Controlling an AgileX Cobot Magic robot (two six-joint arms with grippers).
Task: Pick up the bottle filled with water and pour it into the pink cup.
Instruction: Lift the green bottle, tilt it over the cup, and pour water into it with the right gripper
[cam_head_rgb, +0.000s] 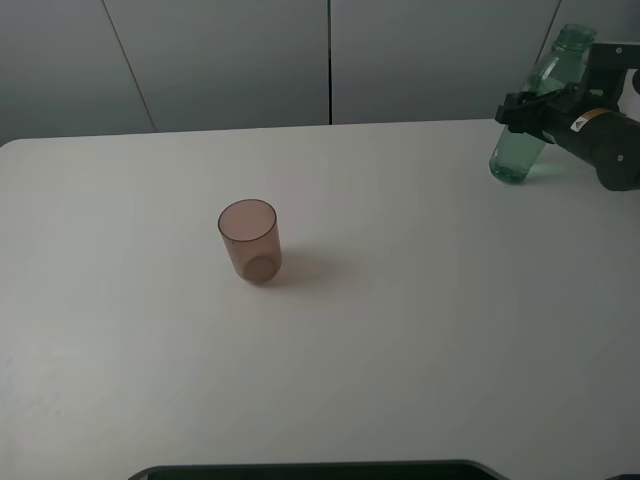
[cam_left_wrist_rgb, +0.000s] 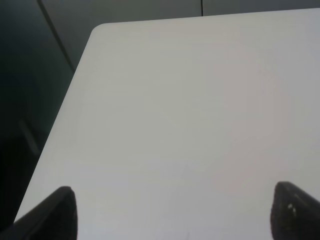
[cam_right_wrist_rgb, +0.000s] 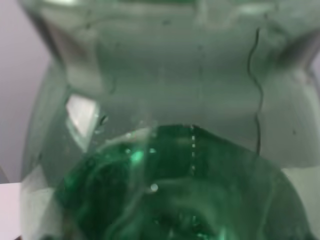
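The green-tinted see-through bottle (cam_head_rgb: 538, 110) is at the far right of the table, tilted with its capless mouth leaning up and right. My right gripper (cam_head_rgb: 530, 105) is shut on its middle, and the base still rests on the table. The right wrist view is filled by the bottle (cam_right_wrist_rgb: 165, 150) with water in it. The pink cup (cam_head_rgb: 249, 240) stands upright and alone left of the table's centre, far from the bottle. My left gripper (cam_left_wrist_rgb: 172, 212) is open and empty over bare table near the far left corner; it is out of the exterior high view.
The white table (cam_head_rgb: 420, 330) has its far edge against a grey panelled wall. Its rounded far left corner (cam_left_wrist_rgb: 100, 27) shows in the left wrist view, with dark floor beyond. A dark edge (cam_head_rgb: 320, 470) lies along the table's front.
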